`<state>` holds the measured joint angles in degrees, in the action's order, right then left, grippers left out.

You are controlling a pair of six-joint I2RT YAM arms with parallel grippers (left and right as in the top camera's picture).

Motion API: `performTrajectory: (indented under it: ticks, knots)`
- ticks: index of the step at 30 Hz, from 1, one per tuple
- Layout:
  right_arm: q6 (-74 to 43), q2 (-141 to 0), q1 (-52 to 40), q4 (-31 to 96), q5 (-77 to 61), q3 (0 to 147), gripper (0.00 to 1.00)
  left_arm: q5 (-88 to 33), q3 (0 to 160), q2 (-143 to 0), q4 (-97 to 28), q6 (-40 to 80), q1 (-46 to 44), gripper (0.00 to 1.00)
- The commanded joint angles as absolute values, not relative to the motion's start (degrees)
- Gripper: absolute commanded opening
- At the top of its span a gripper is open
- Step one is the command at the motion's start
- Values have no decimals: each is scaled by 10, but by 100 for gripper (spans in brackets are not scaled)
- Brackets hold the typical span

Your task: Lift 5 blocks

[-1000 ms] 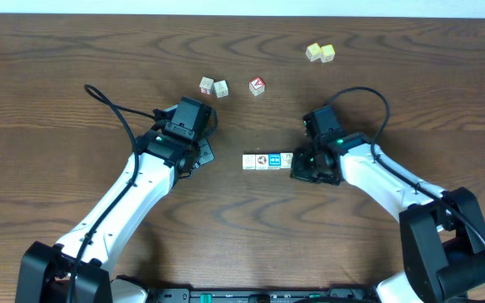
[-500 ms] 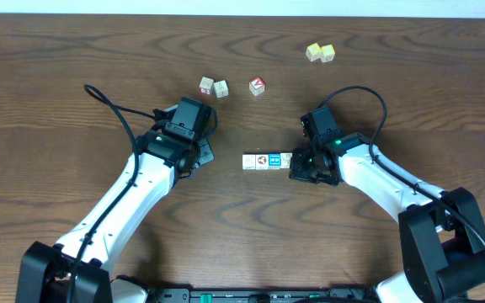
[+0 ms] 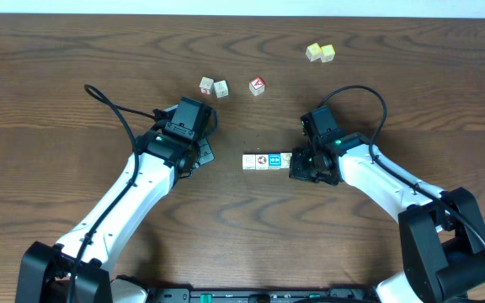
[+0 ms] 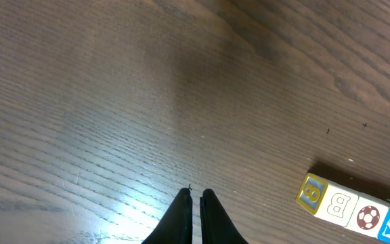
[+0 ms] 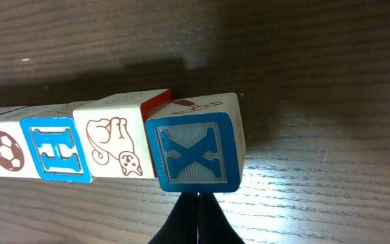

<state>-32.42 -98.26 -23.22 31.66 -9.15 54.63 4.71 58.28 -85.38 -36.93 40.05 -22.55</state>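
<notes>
Wooden table (image 3: 49, 59), dark brown, is carrying the five blocks (image 3: 268, 160) in one touching row near its middle. Left arm is reaching in from the near left with its elbow bent, its left gripper (image 4: 195, 196) pointing down at bare wood to the row's left, apart from it, fingers pressed together and gripping nothing. Right arm is curving in from the near right, its right gripper (image 5: 198, 198) likewise pinched closed and empty, tips sitting right at the blue X block (image 5: 195, 150) that is ending the row; whether they are touching it is not showing. Overhead, that gripper's body is covering the X block. Left wrist view is cutting the row off after the B block (image 4: 332, 205), the ball block (image 4: 367, 217) and part of a blue face. Red cube (image 3: 257, 85), two cream cubes (image 3: 207, 85) and yellow pair (image 3: 320, 52) are lying farther back, their marks too small for reading
</notes>
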Motion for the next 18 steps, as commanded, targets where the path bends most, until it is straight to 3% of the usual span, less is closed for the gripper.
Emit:
performTrajectory:
  ticks: [1,18]
  knots:
    - [-316,-986,-237,315,-84,542,1,58,580,-857,-371,391,-223,7]
    - [-310,-986,-237,310,-84,542,1,58,580,-857,-371,391,-223,8]
